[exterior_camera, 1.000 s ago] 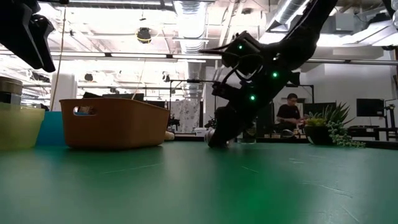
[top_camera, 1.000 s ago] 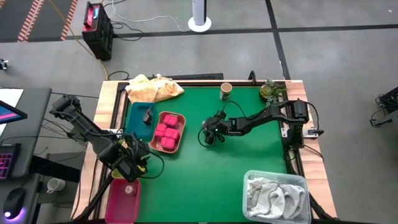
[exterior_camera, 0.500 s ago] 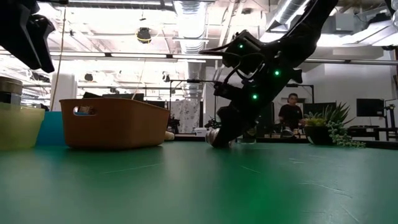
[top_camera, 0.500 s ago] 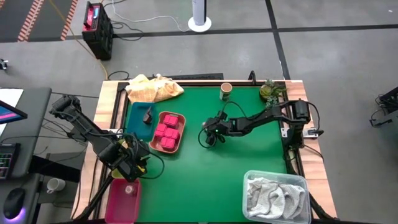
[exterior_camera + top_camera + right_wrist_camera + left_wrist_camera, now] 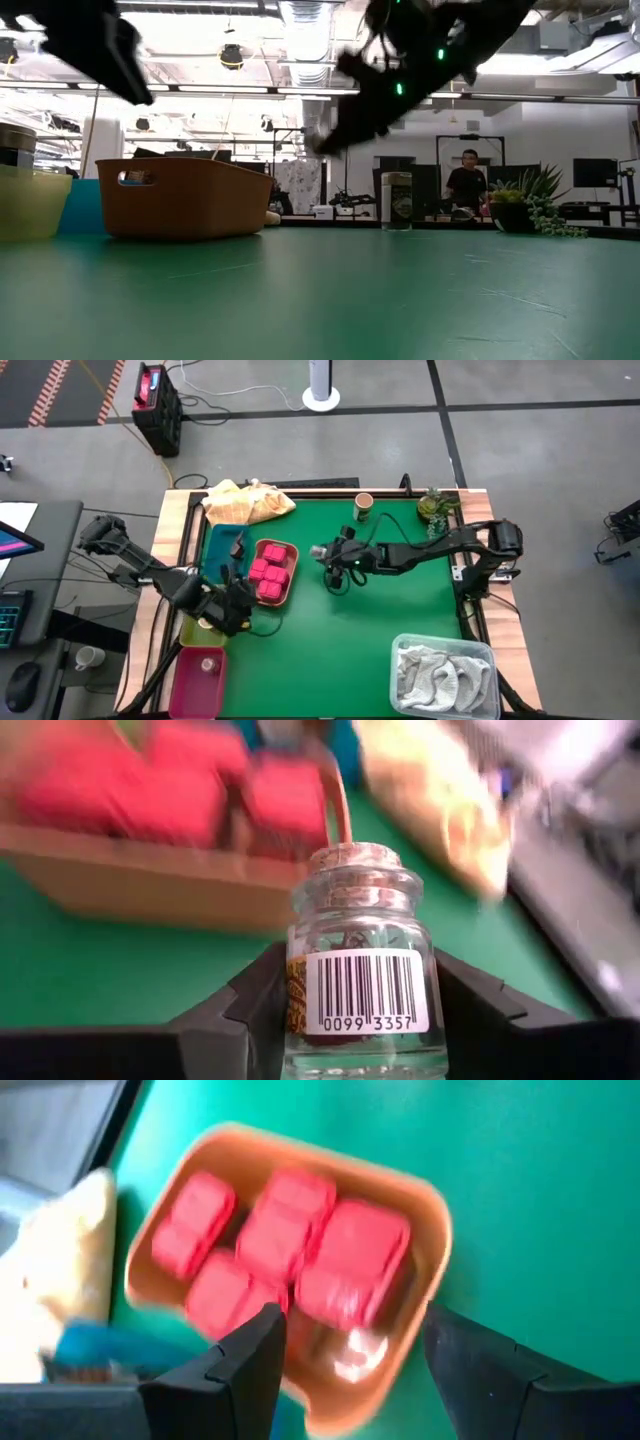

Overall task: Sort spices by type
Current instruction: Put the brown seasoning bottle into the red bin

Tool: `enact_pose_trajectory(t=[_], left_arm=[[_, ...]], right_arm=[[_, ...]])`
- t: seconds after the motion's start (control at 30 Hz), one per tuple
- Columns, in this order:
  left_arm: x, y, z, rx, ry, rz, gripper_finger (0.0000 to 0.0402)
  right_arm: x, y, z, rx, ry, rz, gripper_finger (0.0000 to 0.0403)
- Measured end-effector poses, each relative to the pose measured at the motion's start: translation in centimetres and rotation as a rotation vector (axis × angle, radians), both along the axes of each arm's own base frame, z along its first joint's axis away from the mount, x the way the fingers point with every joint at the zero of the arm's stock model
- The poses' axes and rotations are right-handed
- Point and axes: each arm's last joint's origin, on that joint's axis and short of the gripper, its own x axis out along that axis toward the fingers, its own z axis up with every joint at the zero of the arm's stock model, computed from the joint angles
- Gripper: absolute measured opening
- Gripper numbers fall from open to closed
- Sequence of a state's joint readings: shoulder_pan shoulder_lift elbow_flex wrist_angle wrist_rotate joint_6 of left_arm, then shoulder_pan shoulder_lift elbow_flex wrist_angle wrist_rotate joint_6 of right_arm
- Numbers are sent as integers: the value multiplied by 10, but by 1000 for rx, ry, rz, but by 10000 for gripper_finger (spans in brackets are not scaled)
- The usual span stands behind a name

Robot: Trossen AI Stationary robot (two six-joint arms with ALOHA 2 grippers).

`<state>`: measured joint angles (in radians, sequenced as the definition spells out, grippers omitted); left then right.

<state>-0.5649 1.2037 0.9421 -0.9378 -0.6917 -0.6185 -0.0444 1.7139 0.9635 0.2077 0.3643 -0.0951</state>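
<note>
My right gripper (image 5: 365, 1010) is shut on a small clear jar (image 5: 365, 920) with a cork stopper and a barcode label. It is raised over mid-table (image 5: 322, 552), right of the salmon tray (image 5: 285, 598). Several pink packets (image 5: 285, 1245) lie in that tray. My left gripper (image 5: 355, 1370) hovers open over the tray's near-left end (image 5: 235, 605), with nothing between its fingers. A dark piece (image 5: 238, 546) lies in the teal tray (image 5: 218, 538). Another small jar (image 5: 207, 665) sits in the magenta tray (image 5: 195, 690). A tan-lidded jar (image 5: 363, 505) stands upright near the far edge. My right gripper pinches the jar's lower body (image 5: 300, 1020) between its two fingers (image 5: 250, 1010), one on each side below the label. The fingers come from the table's right, slanting slightly down. The jar is tilted well over in the hold, stopper toward the table's left, lifted clear of the table.
A yellow cloth (image 5: 245, 500) lies at the far left corner and a small plant (image 5: 435, 507) at the far right. A clear bin with a white-grey cloth (image 5: 445, 675) stands at the near right. A lime tray (image 5: 192, 632) shows partly under my left arm.
My right gripper has risen from the table with the jar, now lifted clear, and has shifted toward the table's left edge and the salmon tray. My left gripper has shifted slightly toward the right and still hangs by the salmon tray's near-left end.
</note>
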Motion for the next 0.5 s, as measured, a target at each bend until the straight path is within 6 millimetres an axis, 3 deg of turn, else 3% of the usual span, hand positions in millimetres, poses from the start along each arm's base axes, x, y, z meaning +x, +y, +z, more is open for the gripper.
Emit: enact_pose_trajectory(t=[0.2,0.5], left_arm=[[31,16,11,34,-108,-97,224],[60,39,32,-27,-345,-109,225]], right_arm=[[2,22,41,-70,-235,168,211],[6,52,40,-125,-271,299,211]])
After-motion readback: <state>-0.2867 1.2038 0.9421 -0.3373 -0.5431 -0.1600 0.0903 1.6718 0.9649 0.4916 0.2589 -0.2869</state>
